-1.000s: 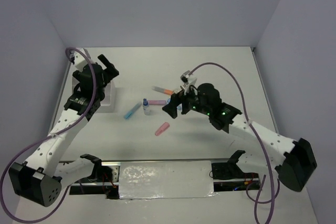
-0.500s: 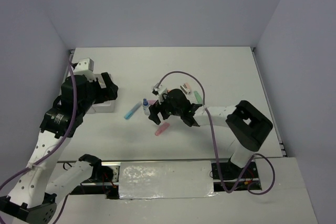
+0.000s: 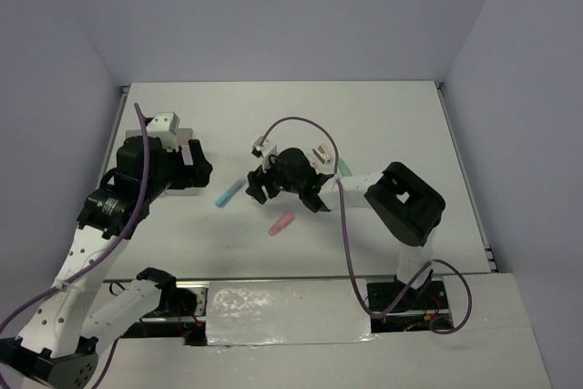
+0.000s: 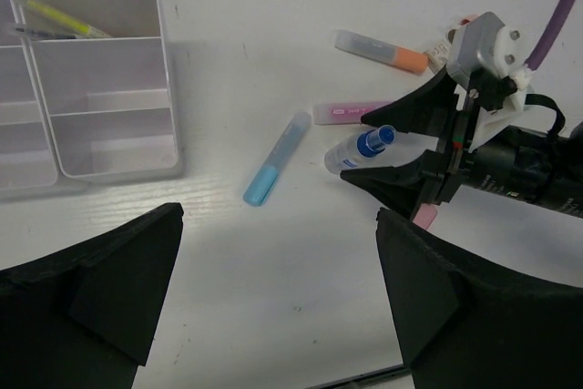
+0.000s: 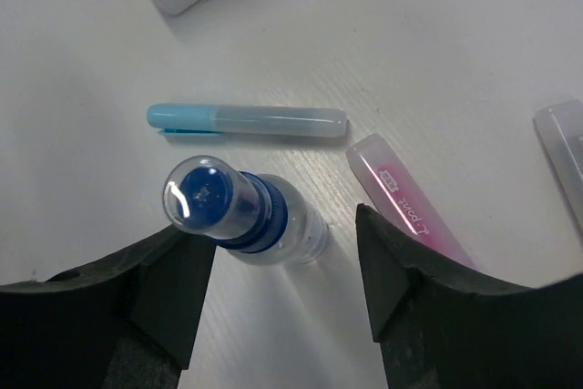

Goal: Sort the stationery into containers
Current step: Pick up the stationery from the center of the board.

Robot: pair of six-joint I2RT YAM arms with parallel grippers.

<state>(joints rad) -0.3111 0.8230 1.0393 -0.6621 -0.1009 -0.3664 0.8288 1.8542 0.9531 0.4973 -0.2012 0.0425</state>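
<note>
A small blue-capped bottle [image 5: 241, 211] stands upright on the table between the fingers of my right gripper [image 5: 284, 243]. The jaws are open, with a gap on the bottle's right side. Beyond it lie a pastel blue marker [image 5: 246, 120] and a pink marker [image 5: 410, 207]. In the left wrist view, the white organizer [image 4: 168, 107] sits at the top left with a yellow pen [image 4: 64, 17] in one compartment. My left gripper [image 4: 278, 225] hangs open above bare table, near the blue marker [image 4: 278, 157]. The right gripper [image 3: 258, 186] sits mid-table in the top view.
An orange-tipped marker [image 4: 381, 50] lies behind the right gripper. A short pink piece [image 3: 281, 223] lies nearer the front edge. A green marker [image 3: 344, 168] shows beside the right arm. The purple cable [image 3: 301, 125] loops above the right wrist.
My right gripper has swung left and come down around the bottle, its jaws narrowing. The left arm has shifted right, over the organizer's edge, still open.
</note>
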